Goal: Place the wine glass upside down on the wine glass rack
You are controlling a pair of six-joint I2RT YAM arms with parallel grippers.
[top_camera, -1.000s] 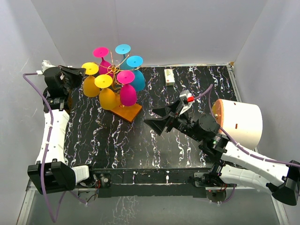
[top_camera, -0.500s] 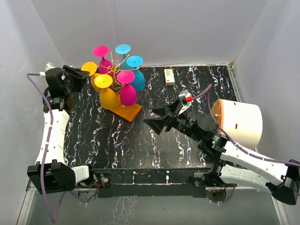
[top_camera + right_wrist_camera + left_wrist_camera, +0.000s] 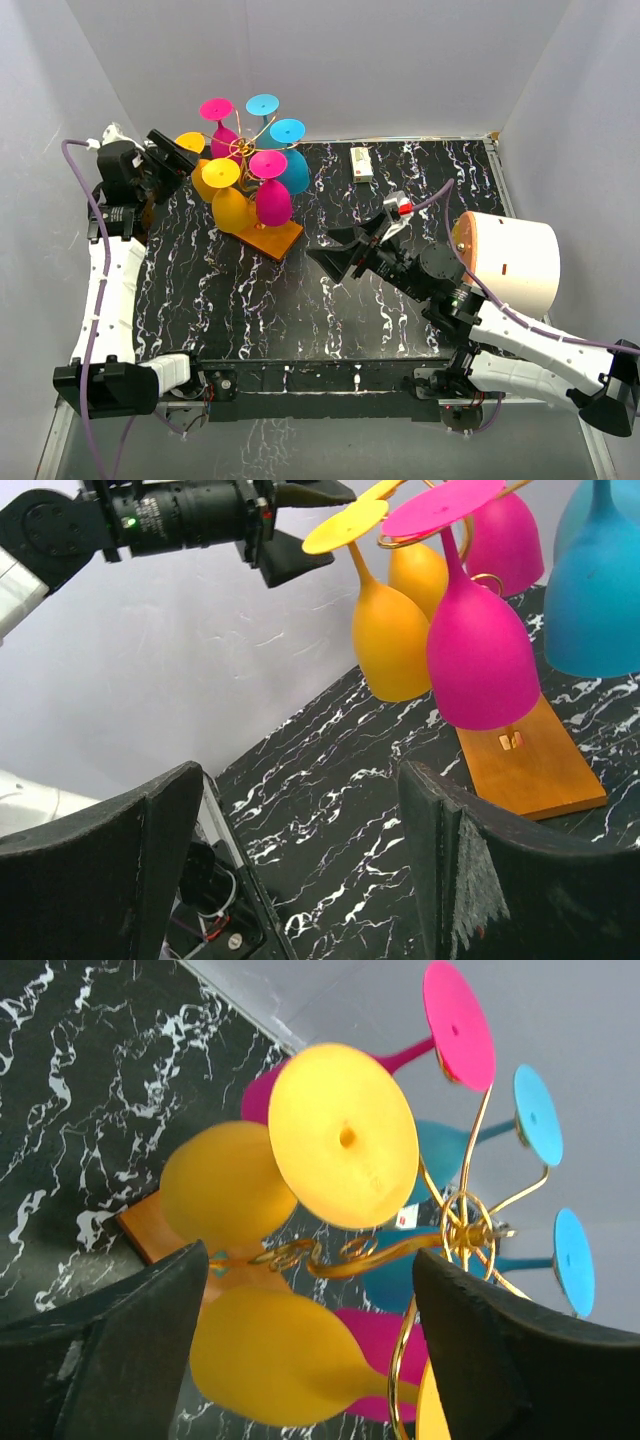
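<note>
The wine glass rack (image 3: pixel 240 150), a gold wire tree on an orange-brown base (image 3: pixel 270 238), carries several upside-down glasses in yellow, pink and blue. The yellow wine glass (image 3: pixel 190 142) on its left side hangs by the foot from a curled arm. My left gripper (image 3: pixel 172 152) is open just beside it. In the left wrist view that glass's bowl (image 3: pixel 290 1355) hangs beyond the spread fingers (image 3: pixel 110 1350) of the left gripper (image 3: pixel 310 1260), and the gold hub (image 3: pixel 465 1230) is close. My right gripper (image 3: pixel 335 255) (image 3: pixel 300 860) is open and empty over the table's middle.
A large white cylinder with an orange end (image 3: pixel 510 260) lies at the right edge by the right arm. A small white box (image 3: pixel 362 163) sits at the back. White walls close in on the left, back and right.
My left gripper went from shut on the yellow glass to open. The glass now hangs free and its bowl has swung in toward the rack. The right arm has not moved.
</note>
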